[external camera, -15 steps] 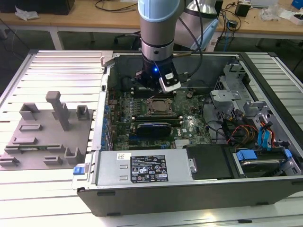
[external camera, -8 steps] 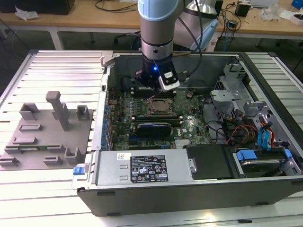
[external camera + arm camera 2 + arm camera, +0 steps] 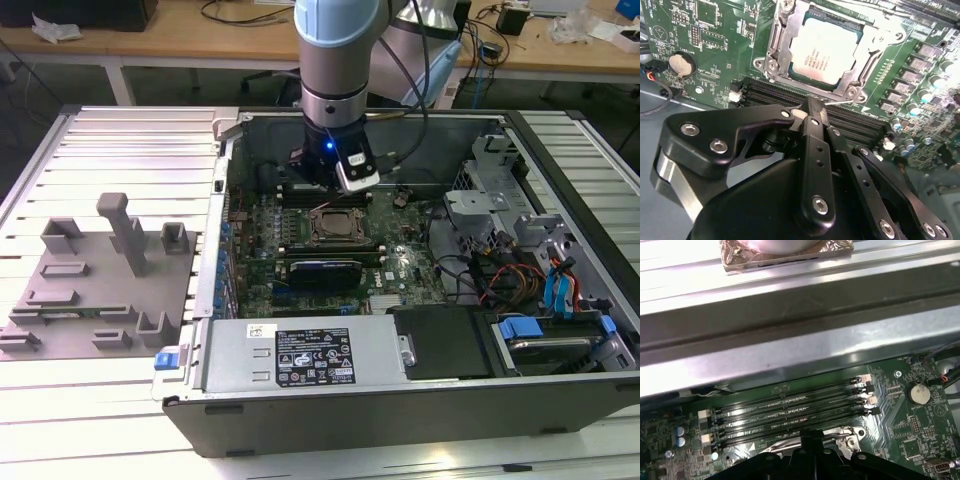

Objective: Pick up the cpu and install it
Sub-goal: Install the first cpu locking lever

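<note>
Gripper (image 3: 812,106) fingers look pressed together with nothing between them. Their tip hangs at the centre of the second wrist view, over the black memory slots (image 3: 770,92) just beside the socket, and seems to touch the socket's thin metal lever.

At the left of the exterior view a grey tray (image 3: 90,290) lies well apart from the arm. In the middle, the open computer case (image 3: 400,400) holds the green board (image 3: 400,260), and the arm hangs over its upper centre.

In the second wrist view a round battery (image 3: 679,64) sits at the upper left. To its right is the metal socket frame (image 3: 777,47), and inside that frame lies the cpu (image 3: 825,52), silver top up.

With the chip in the socket and the fingers empty, the placing looks done. Doing it well depends on the chip lying level with its corners inside the frame, and on the fingers keeping clear of the frame and slots.
</note>
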Robot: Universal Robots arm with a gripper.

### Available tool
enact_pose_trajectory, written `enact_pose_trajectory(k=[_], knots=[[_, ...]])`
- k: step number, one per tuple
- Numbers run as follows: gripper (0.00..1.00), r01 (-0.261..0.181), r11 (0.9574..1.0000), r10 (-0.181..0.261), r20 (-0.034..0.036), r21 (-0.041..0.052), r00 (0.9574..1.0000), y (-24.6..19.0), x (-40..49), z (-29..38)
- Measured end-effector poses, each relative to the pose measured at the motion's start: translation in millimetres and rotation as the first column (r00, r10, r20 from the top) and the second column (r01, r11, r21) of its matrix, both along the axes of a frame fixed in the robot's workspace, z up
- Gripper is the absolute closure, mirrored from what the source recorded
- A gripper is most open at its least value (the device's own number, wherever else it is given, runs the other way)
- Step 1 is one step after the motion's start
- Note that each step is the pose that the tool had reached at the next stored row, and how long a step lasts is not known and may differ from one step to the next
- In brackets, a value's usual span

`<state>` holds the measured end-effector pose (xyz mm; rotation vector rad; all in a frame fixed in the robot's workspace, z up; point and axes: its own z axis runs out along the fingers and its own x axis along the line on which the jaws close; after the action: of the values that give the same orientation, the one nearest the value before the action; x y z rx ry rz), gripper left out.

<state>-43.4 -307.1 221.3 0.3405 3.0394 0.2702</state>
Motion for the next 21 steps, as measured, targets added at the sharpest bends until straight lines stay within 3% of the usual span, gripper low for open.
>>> enact_pose_trajectory(k=[5, 9, 12, 21], knots=[[0.89, 0.018, 0.9998, -0.018, 0.0001, -0.0002, 0.9998, 5.8, 0.1, -1.7], [0.89, 0.062, 0.9981, -0.062, 0.0000, -0.0015, 0.9981, 6.5, 1.0, -3.5], [0.89, 0.106, 0.9943, -0.106, 0.0002, -0.0037, 0.9943, 6.7, 2.4, -5.7], [0.89, 0.167, 0.9859, -0.167, 0.0003, -0.0045, 0.9860, 11.0, 2.8, -9.2]])
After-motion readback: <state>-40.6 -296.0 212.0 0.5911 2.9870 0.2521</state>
